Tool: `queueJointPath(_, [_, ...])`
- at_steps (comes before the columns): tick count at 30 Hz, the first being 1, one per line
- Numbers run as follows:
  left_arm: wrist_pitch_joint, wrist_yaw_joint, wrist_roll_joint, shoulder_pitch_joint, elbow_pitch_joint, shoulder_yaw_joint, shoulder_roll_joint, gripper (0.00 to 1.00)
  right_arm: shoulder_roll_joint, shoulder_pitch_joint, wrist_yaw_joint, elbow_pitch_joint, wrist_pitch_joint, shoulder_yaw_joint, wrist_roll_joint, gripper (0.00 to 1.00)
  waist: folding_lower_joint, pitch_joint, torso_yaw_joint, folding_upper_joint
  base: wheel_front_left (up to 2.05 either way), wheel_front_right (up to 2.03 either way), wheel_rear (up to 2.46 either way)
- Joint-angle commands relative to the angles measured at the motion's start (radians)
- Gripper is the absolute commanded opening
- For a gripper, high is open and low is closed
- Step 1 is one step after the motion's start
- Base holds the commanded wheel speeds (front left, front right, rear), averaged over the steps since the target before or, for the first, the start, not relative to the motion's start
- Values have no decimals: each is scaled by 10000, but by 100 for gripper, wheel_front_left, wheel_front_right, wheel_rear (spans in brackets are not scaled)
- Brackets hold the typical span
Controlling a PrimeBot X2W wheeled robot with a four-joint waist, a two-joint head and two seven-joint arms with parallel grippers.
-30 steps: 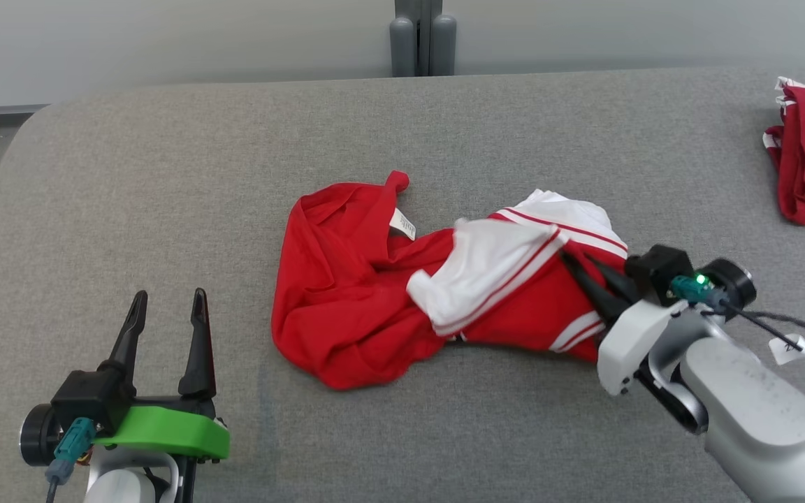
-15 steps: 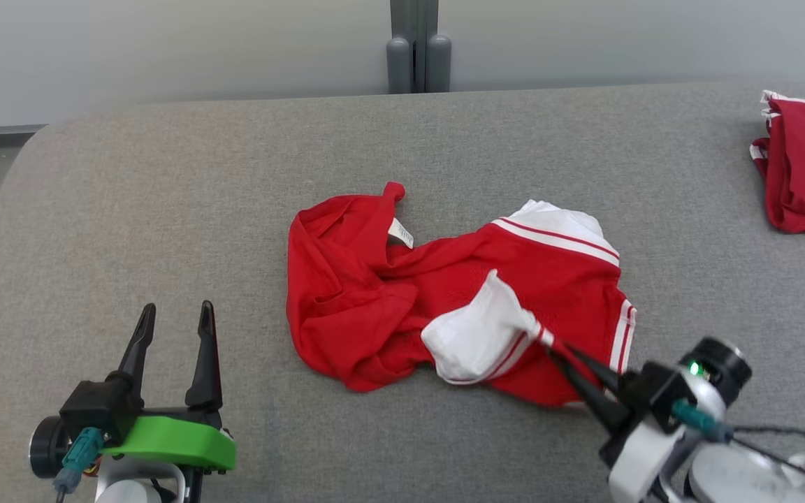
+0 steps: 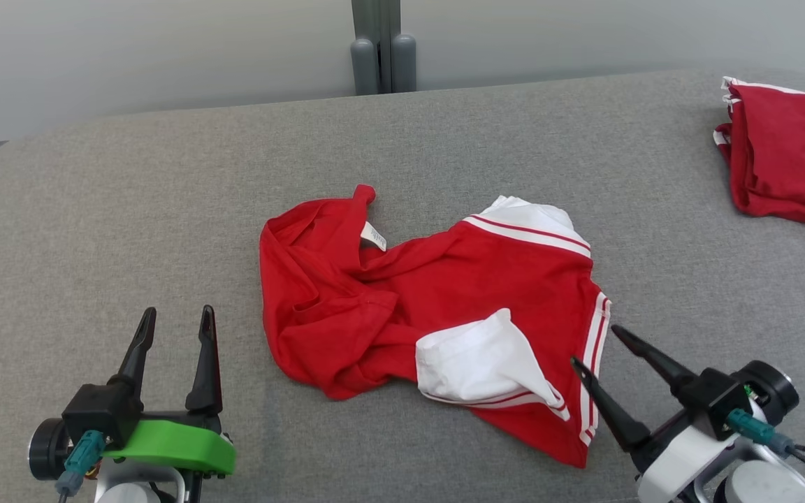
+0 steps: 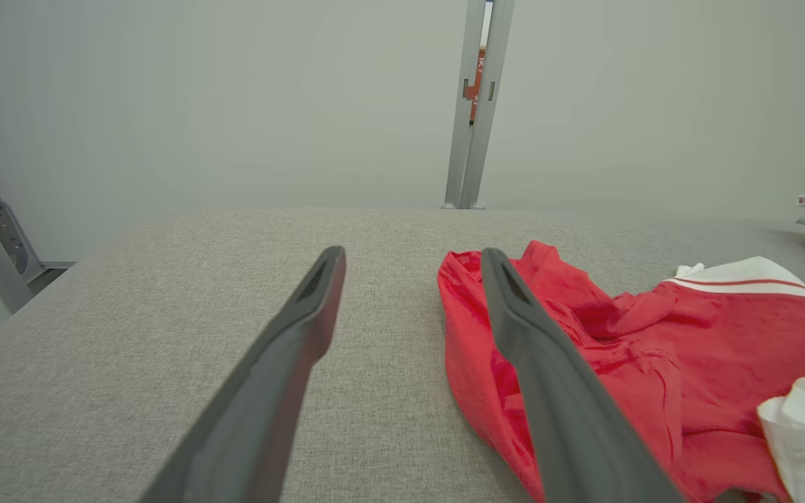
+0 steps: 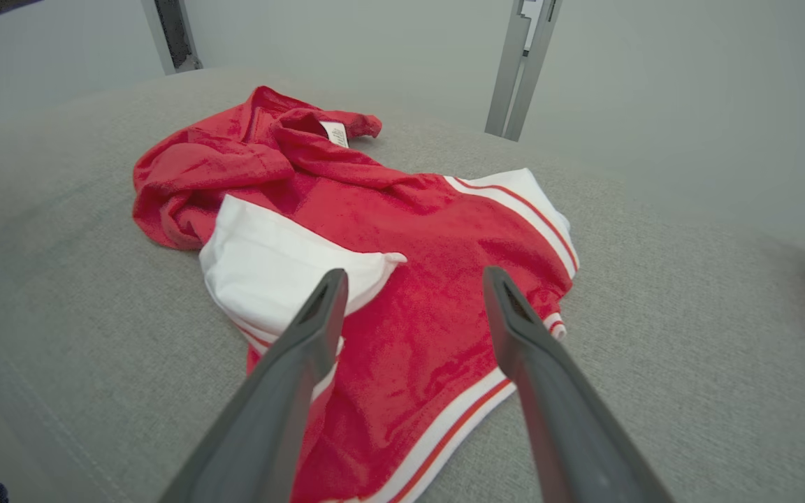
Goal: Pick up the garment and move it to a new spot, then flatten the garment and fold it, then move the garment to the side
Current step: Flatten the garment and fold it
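Two grippers show in the head view, and both hold nothing. The left gripper [image 3: 177, 311], on a green bracket, sits at the lower left with its long dark fingers parted and pointing up the view, well apart from the cloth. The right gripper [image 3: 595, 345] sits at the lower right, its fingers spread wide and angled toward the near right corner of the crumpled red garment with white panels and red-and-white striped trim [image 3: 444, 300]. One fingertip lies just beside the striped hem; whether it touches the cloth I cannot tell.

The garment lies near the middle of the grey fabric-covered table [image 3: 165, 175], bunched on its left side and flatter on its right. A white sleeve-like flap [image 3: 479, 363] is turned over its near edge, and a small white label [image 3: 374, 237] shows near the collar. A second, folded red garment [image 3: 783, 150] rests at the far right edge, well apart. A grey upright post [image 3: 374, 49] stands behind the table.

In the right wrist view the open fingers frame the red cloth and the white flap.
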Motion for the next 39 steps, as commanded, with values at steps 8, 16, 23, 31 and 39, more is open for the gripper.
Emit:
queueJointPath(8, [-51, -75, 70, -287, 23, -61, -29, 100, 328, -1286, -12, 1045, -24, -1034, -395, 100, 0, 183, 271, -1, 0, 0, 0])
queueJointPath(16, [-52, -112, 63, -514, 36, -141, -95, 100, 997, -2611, -12, 3458, 778, -1135, -571, 100, 0, 499, 687, -1, 0, 0, 0])
queueJointPath(23, [-50, -132, 35, -636, 13, -145, -150, 100, 1525, -3100, -10, 5420, 1287, -1322, -115, 100, 0, 787, 907, -1, 0, 0, 0])
queueJointPath(31, [-50, -130, 81, -779, 36, -81, -188, 100, 1606, -3856, -15, 6441, 1270, -967, 778, 0, 0, 1014, 869, -1, 0, 0, 0])
queueJointPath(39, [-50, -146, 30, -1139, 49, -286, -226, 100, 935, -6070, -15, 7005, 791, -1221, 669, 0, 0, 1346, 1113, -1, 0, 0, 0])
